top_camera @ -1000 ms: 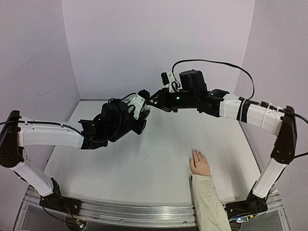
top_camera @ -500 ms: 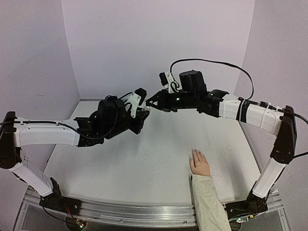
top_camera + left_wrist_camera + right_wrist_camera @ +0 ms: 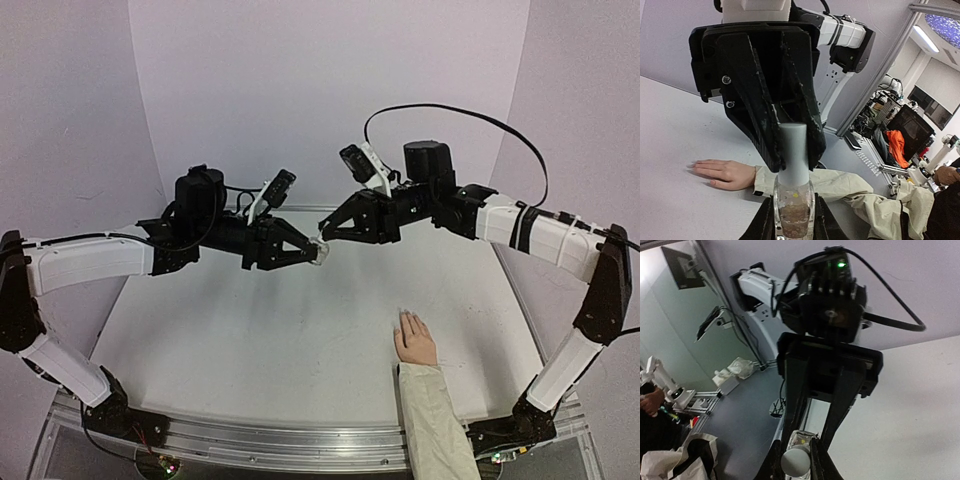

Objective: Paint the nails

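Note:
A small clear bottle [image 3: 793, 210] with a white cap [image 3: 792, 155] is held in mid-air between both arms. My left gripper [image 3: 311, 251] is shut on the glass body, as its own view shows [image 3: 793, 222]. My right gripper [image 3: 327, 239] is shut on the cap, seen end-on in the right wrist view [image 3: 795, 462]. The pale hand [image 3: 415, 342] with a cream sleeve [image 3: 432, 425] lies flat on the table at the front right, well below and apart from both grippers. Its nails [image 3: 405, 316] are barely distinguishable. The hand also shows in the left wrist view [image 3: 725, 172].
The white table [image 3: 250, 340] has purple walls behind and at both sides. Its metal front rail [image 3: 260, 435] carries the arm bases. A black cable [image 3: 460, 115] loops over the right arm.
Both arms have shifted. The left arm has stretched out to the right and the right gripper has come down to it, so the two grippers now meet at the bottle.

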Robot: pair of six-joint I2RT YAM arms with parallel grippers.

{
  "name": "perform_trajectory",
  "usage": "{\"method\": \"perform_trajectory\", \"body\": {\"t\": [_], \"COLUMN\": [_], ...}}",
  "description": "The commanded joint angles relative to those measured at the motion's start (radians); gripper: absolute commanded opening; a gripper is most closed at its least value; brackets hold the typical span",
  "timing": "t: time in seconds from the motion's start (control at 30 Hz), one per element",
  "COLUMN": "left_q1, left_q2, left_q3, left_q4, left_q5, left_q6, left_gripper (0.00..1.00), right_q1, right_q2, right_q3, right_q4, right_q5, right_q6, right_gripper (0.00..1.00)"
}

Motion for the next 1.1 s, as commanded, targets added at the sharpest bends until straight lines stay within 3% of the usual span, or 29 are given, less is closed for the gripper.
{"method": "perform_trajectory", "body": {"t": [0.0, 0.07, 0.1, 0.27, 0.37, 0.6, 0.83, 1.07], "left_q1": [0.006, 0.004, 0.003, -0.022, -0.067, -0.185, -0.195, -0.195], "left_q2": [-0.039, -0.05, -0.056, -0.104, -0.123, -0.106, -0.062, -0.05], "left_q3": [0.037, 0.014, 0.002, -0.072, -0.098, -0.077, -0.041, -0.028], "left_q4": [0.118, 0.116, 0.115, 0.085, 0.073, 0.058, 0.043, 0.038], "left_q5": [0.134, -0.051, -0.142, -0.647, -0.862, -1.2, -1.285, -1.271], "left_q6": [-0.005, -0.008, 0.009, 0.087, 0.165, 0.322, 0.301, 0.283], "left_gripper": [0.0, 0.0, 0.0, 0.0, 0.0, 0.0, 0.0, 0.0], "right_q1": [-0.046, -0.051, -0.052, -0.061, -0.061, -0.019, 0.038, 0.086], "right_q2": [-0.034, -0.048, -0.054, -0.102, -0.104, -0.063, -0.028, 0.063], "right_q3": [-0.033, -0.039, -0.04, -0.06, -0.05, 0.026, 0.087, 0.161], "right_q4": [0.011, 0.013, 0.012, 0.011, 0.001, -0.002, 0.027, 0.024], "right_q5": [-0.201, -0.12, -0.062, 0.427, 0.614, 0.701, 0.814, 0.873], "right_q6": [-0.103, -0.1, -0.092, 0.032, 0.122, 0.384, 0.497, 0.546], "right_gripper": [0.0, 0.0, 0.05, 0.58, 0.71, 0.72, 0.66, 0.58]}}
